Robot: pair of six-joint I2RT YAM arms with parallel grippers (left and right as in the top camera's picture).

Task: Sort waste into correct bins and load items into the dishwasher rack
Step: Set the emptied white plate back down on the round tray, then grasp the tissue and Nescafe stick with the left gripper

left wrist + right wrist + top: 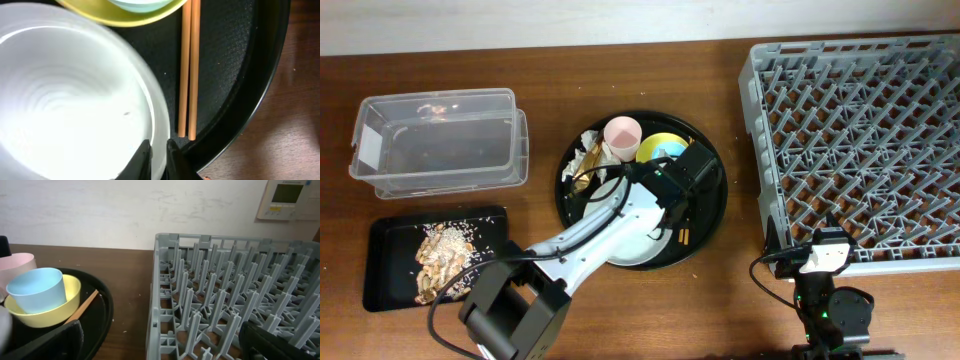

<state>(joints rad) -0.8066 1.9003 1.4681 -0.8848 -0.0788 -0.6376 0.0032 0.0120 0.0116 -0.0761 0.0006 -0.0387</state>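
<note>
The pale plate lies on the round black tray. My left gripper is slightly open over the plate's right rim; in the left wrist view the jaws stand slightly apart over the rim of the plate. The chopsticks lie just right of it. The light-blue cup sits in the yellow bowl, with the pink cup and crumpled napkins behind. My right gripper is open and empty at the front left corner of the grey rack.
The clear tub stands at the back left. The shallow black tray in front of it holds beige food scraps. The rack's wall rises right next to the round tray's edge.
</note>
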